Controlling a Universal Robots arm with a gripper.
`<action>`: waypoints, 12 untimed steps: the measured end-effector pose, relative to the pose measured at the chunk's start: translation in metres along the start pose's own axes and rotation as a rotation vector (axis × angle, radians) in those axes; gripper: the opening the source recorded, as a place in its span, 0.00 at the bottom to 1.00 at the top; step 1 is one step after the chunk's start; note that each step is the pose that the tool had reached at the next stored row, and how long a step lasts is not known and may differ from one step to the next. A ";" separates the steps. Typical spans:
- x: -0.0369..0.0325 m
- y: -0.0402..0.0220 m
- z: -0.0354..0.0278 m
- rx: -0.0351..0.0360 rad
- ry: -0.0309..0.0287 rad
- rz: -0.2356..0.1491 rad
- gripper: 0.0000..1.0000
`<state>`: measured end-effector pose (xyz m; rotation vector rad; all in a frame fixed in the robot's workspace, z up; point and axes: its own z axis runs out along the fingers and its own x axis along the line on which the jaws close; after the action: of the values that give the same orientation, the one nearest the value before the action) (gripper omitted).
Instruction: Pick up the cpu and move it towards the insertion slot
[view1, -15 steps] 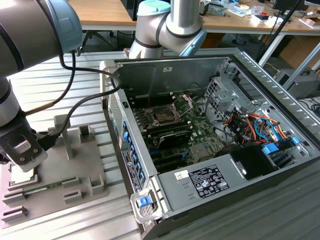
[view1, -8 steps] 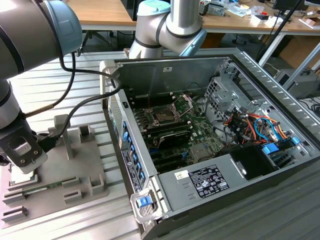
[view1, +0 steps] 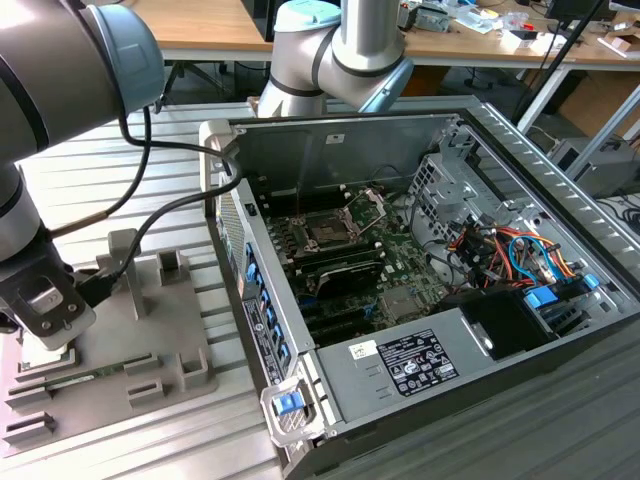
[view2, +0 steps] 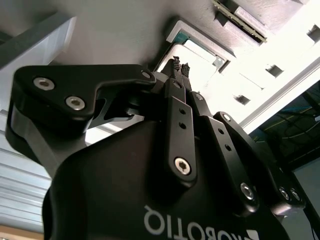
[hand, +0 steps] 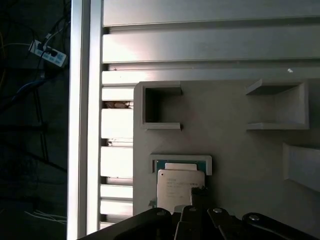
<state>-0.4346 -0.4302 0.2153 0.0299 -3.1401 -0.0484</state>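
A grey robot arm (view1: 345, 45) with pale blue joint caps stands at the back of the exterior view. Its outer links loom large at that view's left. The wrist (view1: 20, 215) hangs downward and carries the claw (view1: 45, 312) low near the left edge. In both wrist views the black claw (view2: 181, 65) (hand: 200, 192) points away from the camera.

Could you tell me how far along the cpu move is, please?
Done: nothing yet; the cpu lies in its tray recess. In hand: the gripper hangs close over it. Left: the lift and the whole way to the slot in the case.
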 end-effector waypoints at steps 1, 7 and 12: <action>0.0004 -0.0001 0.0001 0.0001 0.0001 0.000 0.11; 0.0053 0.0000 0.0018 0.0000 -0.0001 0.000 0.11; 0.0070 -0.0002 0.0035 0.0001 -0.0002 0.000 0.11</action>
<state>-0.4417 -0.4305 0.2119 0.0301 -3.1403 -0.0482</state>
